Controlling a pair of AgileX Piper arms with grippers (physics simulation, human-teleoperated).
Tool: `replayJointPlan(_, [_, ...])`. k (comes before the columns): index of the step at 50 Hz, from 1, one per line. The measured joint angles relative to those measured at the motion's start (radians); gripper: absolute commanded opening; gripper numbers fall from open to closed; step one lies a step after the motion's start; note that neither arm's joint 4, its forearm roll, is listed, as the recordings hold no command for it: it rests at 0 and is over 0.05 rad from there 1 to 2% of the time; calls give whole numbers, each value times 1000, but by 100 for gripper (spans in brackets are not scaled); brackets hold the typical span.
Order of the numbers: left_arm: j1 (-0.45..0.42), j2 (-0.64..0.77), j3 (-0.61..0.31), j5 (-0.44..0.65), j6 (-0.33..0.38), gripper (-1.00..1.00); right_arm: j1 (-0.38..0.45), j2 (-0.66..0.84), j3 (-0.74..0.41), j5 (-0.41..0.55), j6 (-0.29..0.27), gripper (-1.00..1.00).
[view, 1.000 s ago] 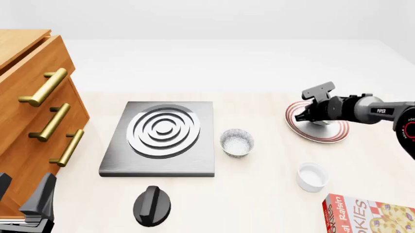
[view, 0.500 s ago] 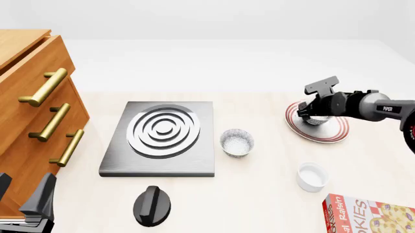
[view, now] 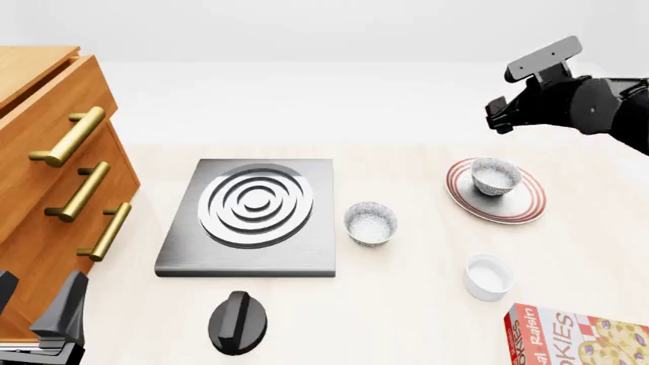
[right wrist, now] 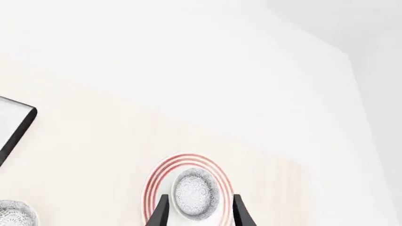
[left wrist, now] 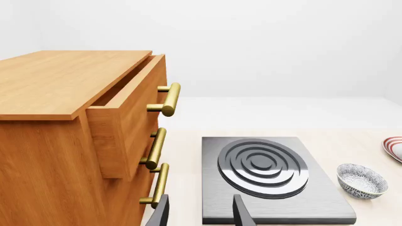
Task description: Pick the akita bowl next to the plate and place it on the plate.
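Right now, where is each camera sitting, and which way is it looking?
Front view: fixed above and behind the arms, looking forward and down at the table; it shows the right gripper raised above the plate and the left gripper low near the drawers.
Left wrist view: behind the left gripper, looking along the table at the drawers and stove slab.
Right wrist view: behind the right gripper, looking down at the akita bowl on the plate.
Shared: all three show the plate; the twin bowl too.
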Motion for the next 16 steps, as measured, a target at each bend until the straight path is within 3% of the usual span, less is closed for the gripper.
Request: replayJointPlan(16, [0, 0, 0, 0, 0, 100, 40, -335, 152, 69, -22, 100])
